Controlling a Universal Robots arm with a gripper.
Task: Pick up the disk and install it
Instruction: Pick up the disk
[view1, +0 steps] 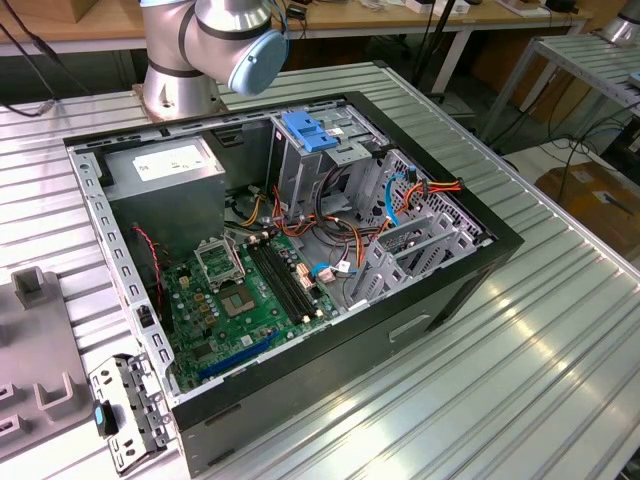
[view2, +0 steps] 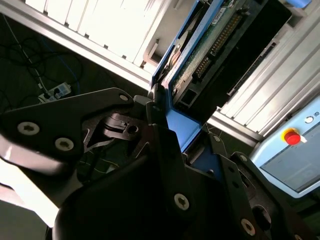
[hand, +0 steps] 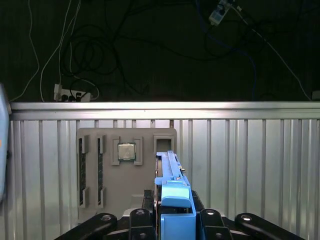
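Note:
My gripper (hand: 173, 212) is shut on the disk (hand: 168, 165), which I see edge-on in the first wrist view, with its blue side rail between the black fingers (hand: 146, 200). The second wrist view has the gripper (view2: 181, 131) clamping the same disk (view2: 215, 35), whose green circuit-board underside and blue rail face the camera. The disk hangs over the slatted metal table (hand: 250, 160), near a grey parts tray (hand: 125, 175). In the exterior view the open computer case (view1: 420, 330) lies on its side, with a metal drive cage and blue tab (view1: 312, 130) at its back.
Inside the case are a green motherboard (view1: 240, 300), a grey power supply box (view1: 165, 165) and loose cables (view1: 410, 190). The arm's base (view1: 180, 70) stands behind the case. A grey tray (view1: 35, 350) and a bracket (view1: 125, 410) lie at the exterior view's left.

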